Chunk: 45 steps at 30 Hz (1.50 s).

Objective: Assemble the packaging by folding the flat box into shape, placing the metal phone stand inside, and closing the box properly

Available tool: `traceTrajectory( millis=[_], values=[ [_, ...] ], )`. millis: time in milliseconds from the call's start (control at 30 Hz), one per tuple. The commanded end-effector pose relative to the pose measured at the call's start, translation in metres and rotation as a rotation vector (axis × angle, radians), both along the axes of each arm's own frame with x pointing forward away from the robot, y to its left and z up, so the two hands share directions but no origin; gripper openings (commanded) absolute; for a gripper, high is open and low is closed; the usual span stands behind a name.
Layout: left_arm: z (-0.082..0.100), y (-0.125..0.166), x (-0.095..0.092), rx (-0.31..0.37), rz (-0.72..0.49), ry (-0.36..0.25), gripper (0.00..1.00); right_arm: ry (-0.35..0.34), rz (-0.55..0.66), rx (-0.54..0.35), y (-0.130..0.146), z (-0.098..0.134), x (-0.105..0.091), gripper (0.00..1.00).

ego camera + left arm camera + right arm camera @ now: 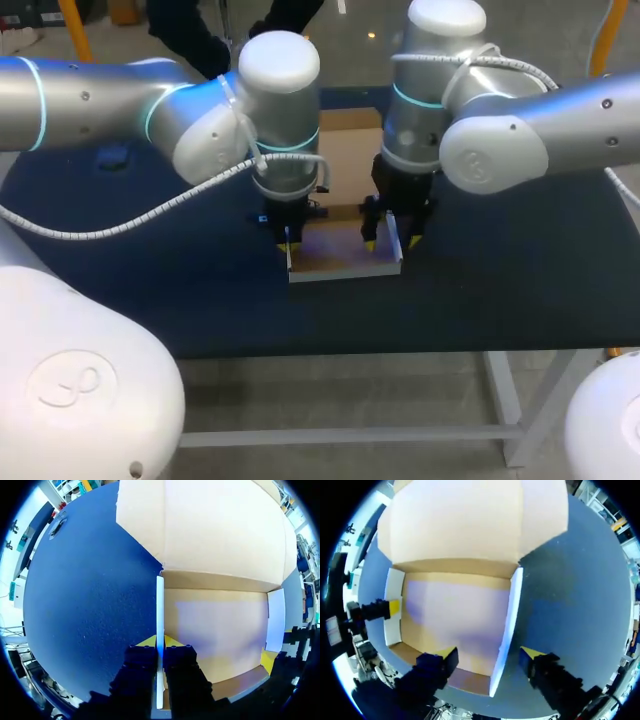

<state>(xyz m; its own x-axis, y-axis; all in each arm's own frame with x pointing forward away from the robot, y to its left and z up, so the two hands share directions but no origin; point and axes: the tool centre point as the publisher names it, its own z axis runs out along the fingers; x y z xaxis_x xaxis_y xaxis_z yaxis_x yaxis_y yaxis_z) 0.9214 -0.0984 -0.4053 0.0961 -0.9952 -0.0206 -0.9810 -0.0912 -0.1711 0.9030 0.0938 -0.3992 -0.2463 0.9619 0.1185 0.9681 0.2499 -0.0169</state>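
At frame centre, box (345, 250): brown cardboard, partly folded, sitting on the table with its side walls raised and its inside open to the head view.
Lid flap (348, 160): wide brown panel, lying flat on the table above the box in the frame, joined to it along a crease.
Left wall (160, 605): thin white-edged panel, upright, pinched between the left gripper's fingertips.
Right wall (511, 610): white-edged panel, upright, standing between the right gripper's fingers without both touching it.
Left gripper (288, 240): pointing down at the box's left edge; yellow tips closed together on the left wall, one on each side.
Right gripper (390, 238): pointing down at the box's right edge; fingers spread wide, one inside the box, one outside it.
Left arm (150, 110): enters from the frame's left, wrist above the box.
Right arm (520, 130): enters from the frame's right, wrist above the box.
Table (200, 300): dark blue top, bearing the box.
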Motion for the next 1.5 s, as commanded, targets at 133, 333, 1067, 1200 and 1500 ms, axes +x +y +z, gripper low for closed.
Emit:
traceTrajectory(
  millis=[133, 333, 1067, 1200, 1500],
  values=[
    [0.000, 0.000, -0.002, 0.089, 0.018, -0.012, 0.00, 0.009, 0.120, 0.065, -0.014, 0.018, -0.013, 1.00],
    [-0.001, 0.005, -0.001, 0.086, 0.020, -0.018, 0.00, -0.009, 0.207, 0.114, -0.024, 0.029, -0.022, 1.00],
    [0.005, 0.016, -0.004, 0.030, -0.022, 0.006, 0.00, -0.199, 0.632, 0.179, -0.048, 0.063, -0.065, 1.00],
    [0.006, 0.017, -0.006, 0.026, -0.032, 0.009, 0.00, -0.211, 0.675, 0.179, -0.050, 0.065, -0.069, 1.00],
    [0.010, 0.025, -0.011, -0.006, -0.051, 0.008, 0.00, -0.211, 0.675, 0.179, -0.050, 0.065, -0.069, 1.00]
  ],
)
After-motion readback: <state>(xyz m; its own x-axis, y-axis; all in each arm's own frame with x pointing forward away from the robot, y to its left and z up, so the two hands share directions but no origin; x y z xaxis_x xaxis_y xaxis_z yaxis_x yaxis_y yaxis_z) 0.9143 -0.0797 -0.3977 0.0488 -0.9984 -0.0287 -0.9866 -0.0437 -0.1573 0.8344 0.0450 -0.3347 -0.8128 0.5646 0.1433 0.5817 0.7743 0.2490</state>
